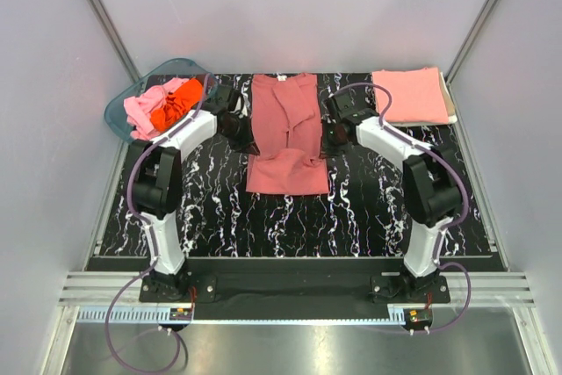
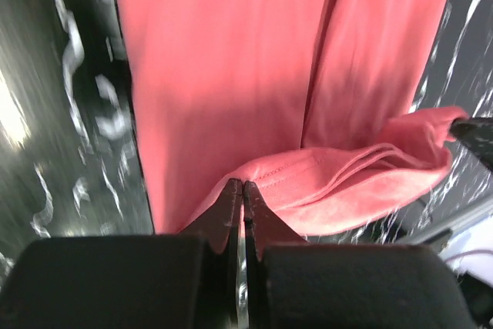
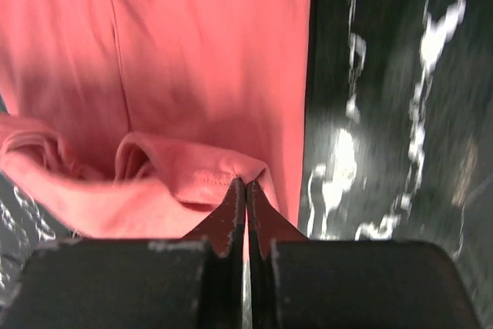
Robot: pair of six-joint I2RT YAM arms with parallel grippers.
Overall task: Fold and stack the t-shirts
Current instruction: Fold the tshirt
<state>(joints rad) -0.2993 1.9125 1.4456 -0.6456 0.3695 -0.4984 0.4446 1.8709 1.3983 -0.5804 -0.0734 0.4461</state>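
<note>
A brick-red t-shirt [image 1: 285, 129] lies folded lengthwise in the middle of the table, its neck label at the far end. Both grippers hold its lower hem lifted above the cloth. My left gripper [image 2: 243, 184] is shut on the hem's left corner [image 2: 293, 182], seen from above at the shirt's left edge [image 1: 248, 135]. My right gripper [image 3: 245, 182] is shut on the hem's right corner [image 3: 208, 179], at the shirt's right edge [image 1: 330, 136]. A folded salmon-pink t-shirt [image 1: 409, 96] lies at the far right. Pink [image 1: 140, 111] and bright orange [image 1: 171, 107] t-shirts lie crumpled in the tub.
A translucent teal plastic tub [image 1: 121, 104] stands at the far left corner of the black marbled table [image 1: 369, 217]. Grey walls close in the sides and back. A metal rail [image 1: 290, 292] runs along the near edge by the arm bases.
</note>
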